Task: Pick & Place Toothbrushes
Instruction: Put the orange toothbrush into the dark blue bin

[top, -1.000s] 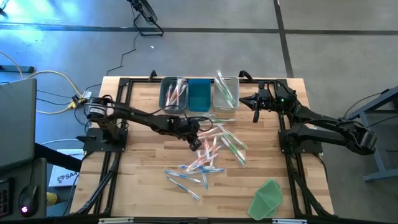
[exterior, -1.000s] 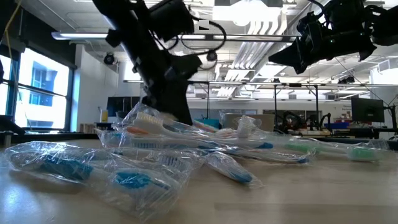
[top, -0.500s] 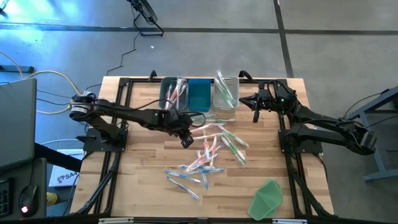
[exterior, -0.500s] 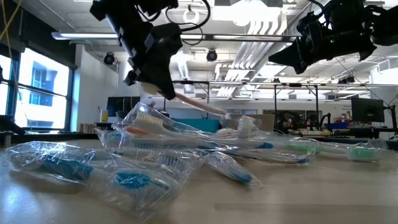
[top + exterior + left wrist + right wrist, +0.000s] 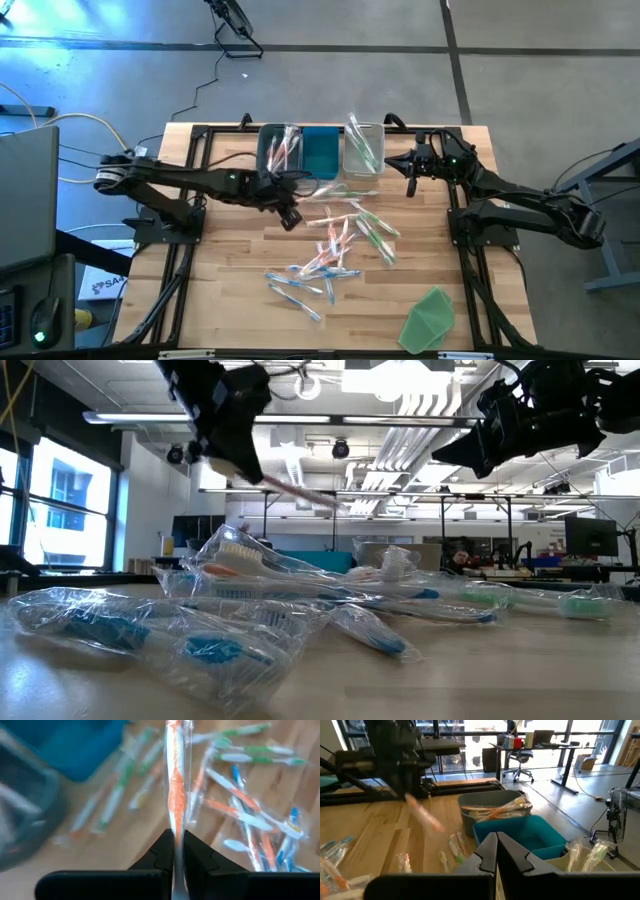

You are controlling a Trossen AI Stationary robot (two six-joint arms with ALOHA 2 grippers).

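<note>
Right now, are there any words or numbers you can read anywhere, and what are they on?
Little text can be read.
White box on the floor beside the table: dark print, partly readable, starting "SA".
Wrapped toothbrushes: no readable print.
Bins: no labels visible.

Wood-plank table [image 5: 230, 270] (glossy-wrapped toothbrushes [image 5: 330, 250])

bins [image 5: 322, 150] sitting side by side at table's [image 5: 230, 290] far edge | loose toothbrushes [image 5: 335, 250] lying before bins at table centre | left gripper [image 5: 289, 216] hanging between left bin and pile | right gripper [image 5: 411, 171] waiting right of bins
</note>
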